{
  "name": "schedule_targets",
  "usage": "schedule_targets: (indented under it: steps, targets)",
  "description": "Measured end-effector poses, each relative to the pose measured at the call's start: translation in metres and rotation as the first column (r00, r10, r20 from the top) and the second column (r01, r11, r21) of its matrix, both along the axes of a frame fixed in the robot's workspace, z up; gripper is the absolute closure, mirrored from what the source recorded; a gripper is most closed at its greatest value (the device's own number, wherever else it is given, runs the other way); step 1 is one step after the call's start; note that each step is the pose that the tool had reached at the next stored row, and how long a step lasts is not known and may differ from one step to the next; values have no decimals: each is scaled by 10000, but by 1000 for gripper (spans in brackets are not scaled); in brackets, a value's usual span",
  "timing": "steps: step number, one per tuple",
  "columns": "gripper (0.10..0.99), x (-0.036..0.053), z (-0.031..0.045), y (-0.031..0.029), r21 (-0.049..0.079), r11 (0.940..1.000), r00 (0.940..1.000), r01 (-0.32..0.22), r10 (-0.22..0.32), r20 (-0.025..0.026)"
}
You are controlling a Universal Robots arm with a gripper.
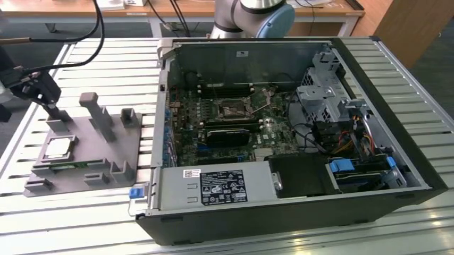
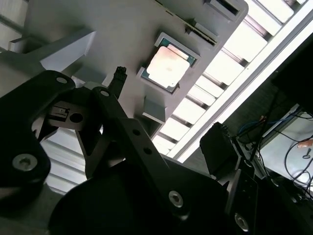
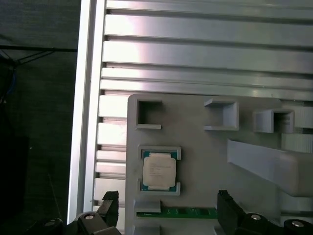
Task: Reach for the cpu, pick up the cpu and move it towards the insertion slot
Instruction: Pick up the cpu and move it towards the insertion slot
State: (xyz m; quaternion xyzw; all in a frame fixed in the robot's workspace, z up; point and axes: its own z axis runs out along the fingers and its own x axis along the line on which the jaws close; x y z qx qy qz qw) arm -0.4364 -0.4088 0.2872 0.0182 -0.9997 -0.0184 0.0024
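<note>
Our gripper point(image 3: 167, 199) hangs wide and empty near the cpu point(image 3: 159, 170) (snug in its gray fixture point(image 3: 203, 161)); misaligned, we'd snag that fixture.

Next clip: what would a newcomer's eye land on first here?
The open computer case dominates the exterior view, its motherboard exposed with the insertion slot near the middle. At the exterior view's left, the cpu lies in a grey fixture on the slatted table. In the first wrist view the gripper hovers open over that fixture, the cpu not yet grasped.
</note>
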Motion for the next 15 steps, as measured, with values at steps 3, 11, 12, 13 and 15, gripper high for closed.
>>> schedule_targets:
  steps: [3,11,12,13,15]
  targets:
    - [204,-4,-54,-2,0,10000,10000,-2,2,-4]
    - [204,-10,-199,-3,0,10000,10000,7,-7,-15]
    - [204,-11,-218,-3,1,10000,10000,16,-16,-14]
    - [204,-12,-237,-3,0,10000,10000,22,-22,-15]
    - [204,-13,-272,-3,0,10000,10000,24,-24,-15]
